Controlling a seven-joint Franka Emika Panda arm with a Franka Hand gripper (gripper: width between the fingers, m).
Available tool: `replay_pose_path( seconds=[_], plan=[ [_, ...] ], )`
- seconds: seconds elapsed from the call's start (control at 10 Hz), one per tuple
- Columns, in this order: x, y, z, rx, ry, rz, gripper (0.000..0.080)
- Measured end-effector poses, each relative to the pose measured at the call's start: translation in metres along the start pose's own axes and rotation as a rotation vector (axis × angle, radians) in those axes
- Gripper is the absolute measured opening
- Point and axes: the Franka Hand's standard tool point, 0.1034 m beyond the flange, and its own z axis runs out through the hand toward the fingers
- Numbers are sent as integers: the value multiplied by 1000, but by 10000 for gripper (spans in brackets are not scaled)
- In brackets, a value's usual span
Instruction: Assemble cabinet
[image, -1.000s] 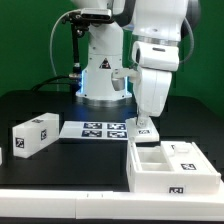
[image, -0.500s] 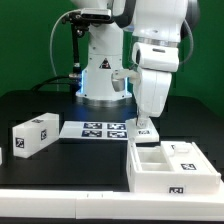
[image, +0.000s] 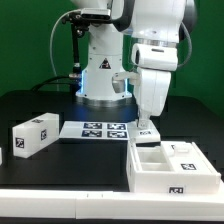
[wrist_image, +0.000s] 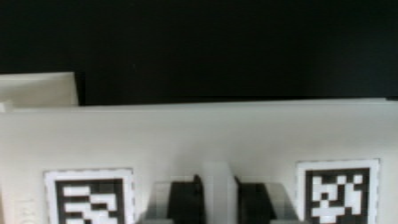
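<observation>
My gripper (image: 145, 121): low over the black table (image: 85, 160), just behind the cabinet shell's back edge. My fingers stand nearly closed.
Cabinet shell (image: 172, 172): open side up, at the exterior view's right, compartments showing.
Loose block (image: 36, 134): well apart, at the exterior view's left.
Marker board (image: 98, 129): flat between the block and my gripper.
Wrist view: a blurred white tagged face (wrist_image: 196, 130) fills its lower half.

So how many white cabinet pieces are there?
3: a block at the exterior view's left, the open shell at its right, a small tagged piece under the arm. Others may be hidden.
</observation>
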Motion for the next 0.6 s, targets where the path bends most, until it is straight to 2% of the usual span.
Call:
replay_pose_path(
  seconds=[0.2, 0.4, 0.5, 0.6],
  plan=[
    [-5, 4, -2, 31, -17, 5, 64],
    [-6, 4, -1, 32, -17, 6, 64],
    [-12, -2, 0, 104, -46, 5, 64],
    [-15, 0, 1, 137, -64, 6, 64]
  ],
)
